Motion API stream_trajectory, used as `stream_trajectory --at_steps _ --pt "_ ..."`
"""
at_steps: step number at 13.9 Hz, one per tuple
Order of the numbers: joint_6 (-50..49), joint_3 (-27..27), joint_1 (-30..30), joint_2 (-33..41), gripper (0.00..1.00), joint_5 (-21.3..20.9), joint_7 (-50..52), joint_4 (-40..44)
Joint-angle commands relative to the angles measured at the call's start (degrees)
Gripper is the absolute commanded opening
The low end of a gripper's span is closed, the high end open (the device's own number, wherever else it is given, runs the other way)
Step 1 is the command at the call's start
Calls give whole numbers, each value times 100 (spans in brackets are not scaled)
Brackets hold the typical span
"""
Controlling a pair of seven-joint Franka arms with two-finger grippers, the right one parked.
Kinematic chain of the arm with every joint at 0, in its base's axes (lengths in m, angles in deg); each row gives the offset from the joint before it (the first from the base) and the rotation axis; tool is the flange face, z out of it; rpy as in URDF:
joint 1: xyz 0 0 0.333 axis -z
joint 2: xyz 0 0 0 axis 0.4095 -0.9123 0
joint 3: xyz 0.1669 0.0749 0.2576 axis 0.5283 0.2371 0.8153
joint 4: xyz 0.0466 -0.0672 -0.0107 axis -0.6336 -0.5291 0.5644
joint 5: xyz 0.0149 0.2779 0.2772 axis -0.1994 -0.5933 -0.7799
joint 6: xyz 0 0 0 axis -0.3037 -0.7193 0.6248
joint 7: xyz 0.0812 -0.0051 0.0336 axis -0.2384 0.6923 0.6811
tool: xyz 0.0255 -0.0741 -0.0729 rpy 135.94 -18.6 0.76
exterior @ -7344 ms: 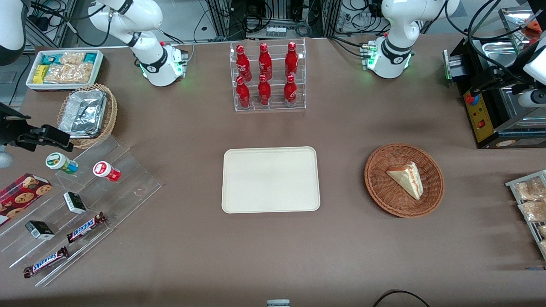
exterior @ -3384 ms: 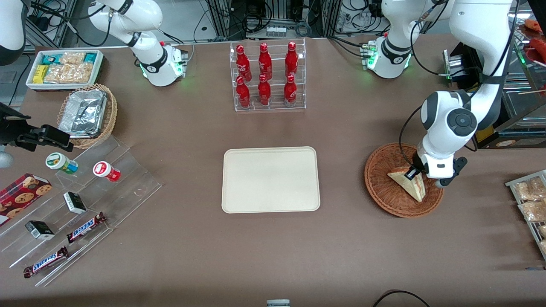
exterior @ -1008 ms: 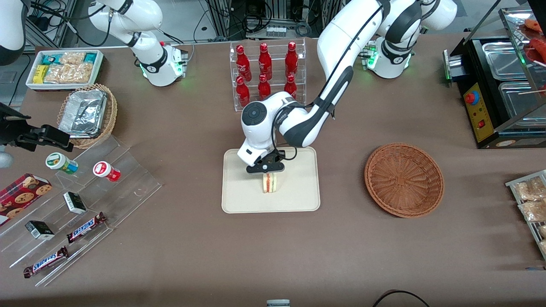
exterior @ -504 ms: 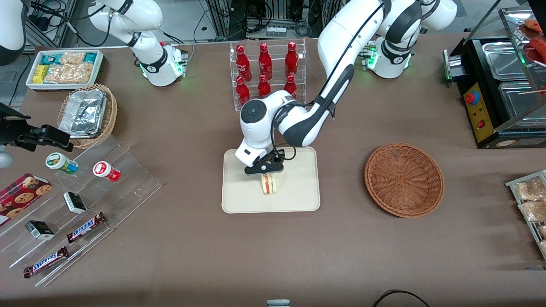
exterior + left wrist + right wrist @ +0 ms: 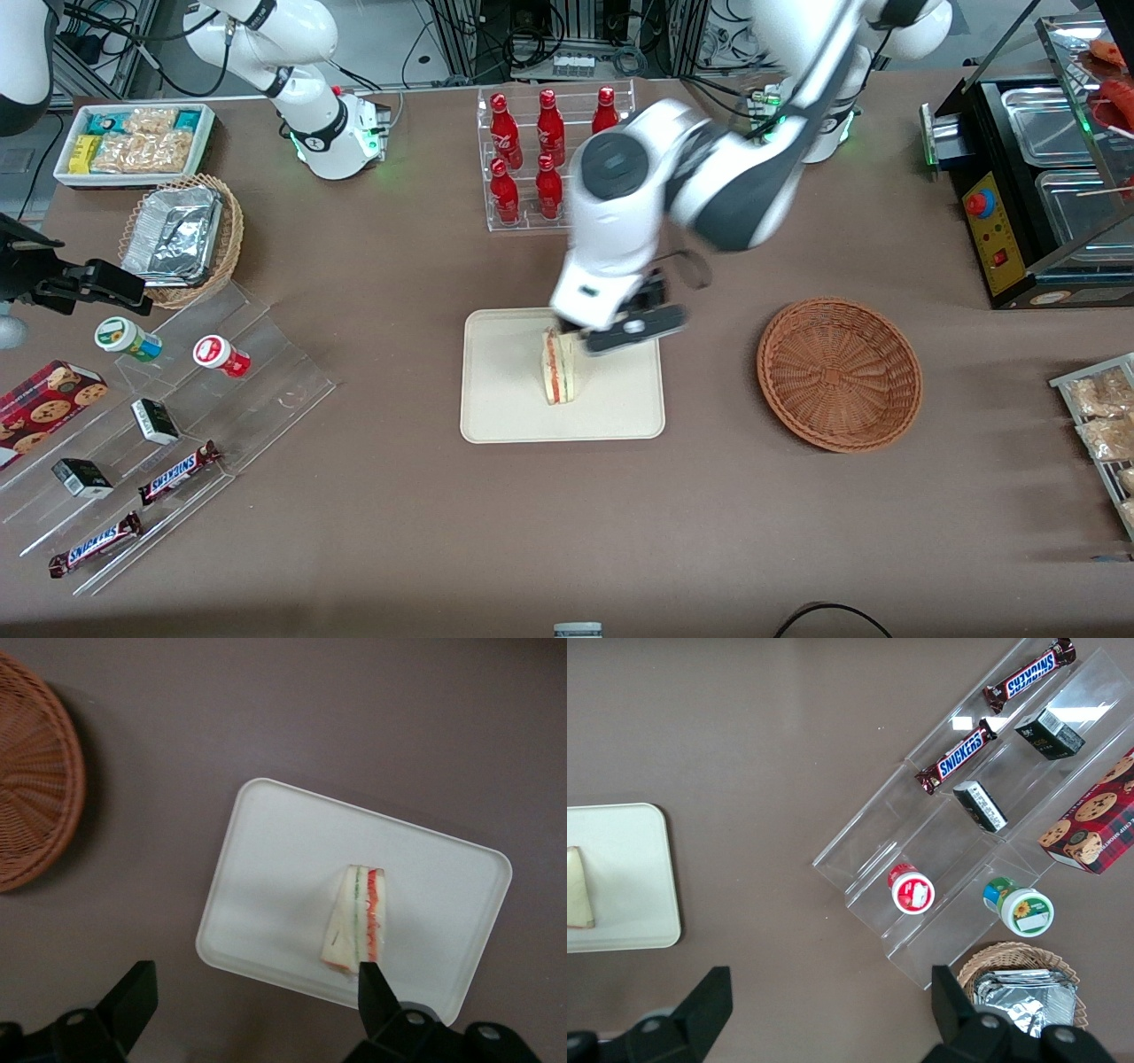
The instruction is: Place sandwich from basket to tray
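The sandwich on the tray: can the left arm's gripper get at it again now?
Probably yes. The gripper hangs above the sandwich, jaws open, and nothing else is on the tray.

A rack [image 5: 556, 159] of red bottles [image 5: 503, 190] stands at the table's edge farthest from the front camera. Toward the parked arm's end sit a white snack bin [image 5: 133, 142], a tan basket [image 5: 182, 239] holding a foil container [image 5: 173, 235], and clear steps [image 5: 168, 425] with two cups [image 5: 221, 355], small boxes [image 5: 155, 421] and Snickers bars [image 5: 177, 471]. A cookie box [image 5: 44, 403] lies beside them.
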Motion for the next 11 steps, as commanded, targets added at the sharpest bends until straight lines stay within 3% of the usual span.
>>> stream_trajectory --at_steps 1,3,11 --pt "-674 -47 -519 638 100 163 -548 -326" --pt "-1254 -38 -1055 1068 100 426 -1269 -388" --pt "-1644 -30 -3024 2678 100 445 -4073 -1618"
